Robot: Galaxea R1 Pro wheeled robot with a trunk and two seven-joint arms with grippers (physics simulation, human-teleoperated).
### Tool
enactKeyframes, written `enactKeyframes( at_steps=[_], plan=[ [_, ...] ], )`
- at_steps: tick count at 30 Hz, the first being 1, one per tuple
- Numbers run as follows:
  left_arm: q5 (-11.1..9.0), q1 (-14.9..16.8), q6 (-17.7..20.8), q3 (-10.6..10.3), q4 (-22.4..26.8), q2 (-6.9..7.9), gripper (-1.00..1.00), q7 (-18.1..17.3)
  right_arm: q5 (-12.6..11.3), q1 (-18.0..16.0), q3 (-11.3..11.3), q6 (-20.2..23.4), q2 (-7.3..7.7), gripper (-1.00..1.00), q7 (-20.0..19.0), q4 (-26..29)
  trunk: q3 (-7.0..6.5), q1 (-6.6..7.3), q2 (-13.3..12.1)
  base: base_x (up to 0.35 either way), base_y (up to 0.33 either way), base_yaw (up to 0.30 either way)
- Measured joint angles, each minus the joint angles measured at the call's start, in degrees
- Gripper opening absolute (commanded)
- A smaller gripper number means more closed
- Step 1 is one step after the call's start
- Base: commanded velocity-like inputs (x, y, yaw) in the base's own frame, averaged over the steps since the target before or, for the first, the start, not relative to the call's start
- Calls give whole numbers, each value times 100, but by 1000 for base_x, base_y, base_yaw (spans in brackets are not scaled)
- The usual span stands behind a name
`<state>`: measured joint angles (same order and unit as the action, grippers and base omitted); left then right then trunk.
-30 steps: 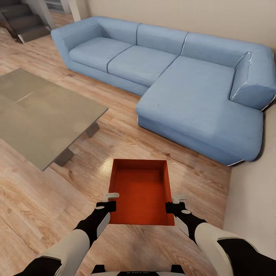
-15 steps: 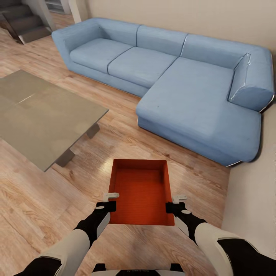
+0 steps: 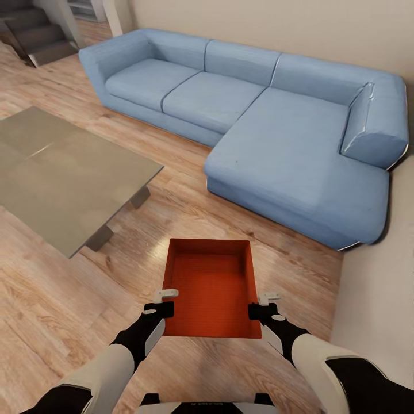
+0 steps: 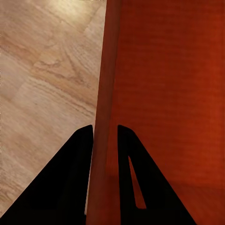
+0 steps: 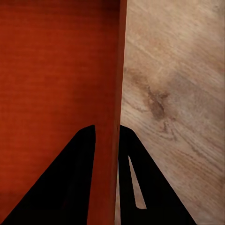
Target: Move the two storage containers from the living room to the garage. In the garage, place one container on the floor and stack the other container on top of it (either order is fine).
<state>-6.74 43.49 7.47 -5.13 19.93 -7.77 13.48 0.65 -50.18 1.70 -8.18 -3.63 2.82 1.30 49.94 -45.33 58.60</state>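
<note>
Comparing the head view with the earlier frames, the blue corner sofa [image 3: 270, 121] and the grey low table [image 3: 63, 172] have slid slightly across the picture while the orange-red open-topped rectangular container [image 3: 211, 287] and both arms sit at the same spot, so the camera has moved rather than the things. The container is held level in front of the robot, above the light wood plank floor [image 3: 52, 299] of the living room, between the table and the sofa's chaise. Both arms reach forward and bend inward: the left gripper [image 3: 163, 303] meets the container's left wall near its near corner, and the right gripper [image 3: 263, 305] meets the right wall opposite. A stair foot [image 3: 34, 34] shows at the far left corner. From the left wrist view, the left gripper [image 4: 104, 140] has its two dark fingers closed narrowly astride the container's thin upright wall [image 4: 105, 93], one finger outside over the planks, one inside over the box's base. From the right wrist view, the right gripper [image 5: 107, 140] clamps the opposite wall [image 5: 117, 70] the same way, fingers pressed to either face.
</note>
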Motion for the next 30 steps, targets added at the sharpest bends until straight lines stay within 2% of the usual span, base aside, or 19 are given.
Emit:
enactKeyframes(
  at_steps=[22, 30],
  plan=[
    [-10, -1, 30, -17, 11, 5, -100, 5, -10, 0, -5, 5, -5, -100, 3, -11, -537, 484, -883, 0, 0, -93],
    [-10, -2, 33, -17, 12, 5, -100, 5, -17, 0, 0, 5, -5, -100, 2, -13, -700, 659, -1204, 0, 0, -3]
  ],
)
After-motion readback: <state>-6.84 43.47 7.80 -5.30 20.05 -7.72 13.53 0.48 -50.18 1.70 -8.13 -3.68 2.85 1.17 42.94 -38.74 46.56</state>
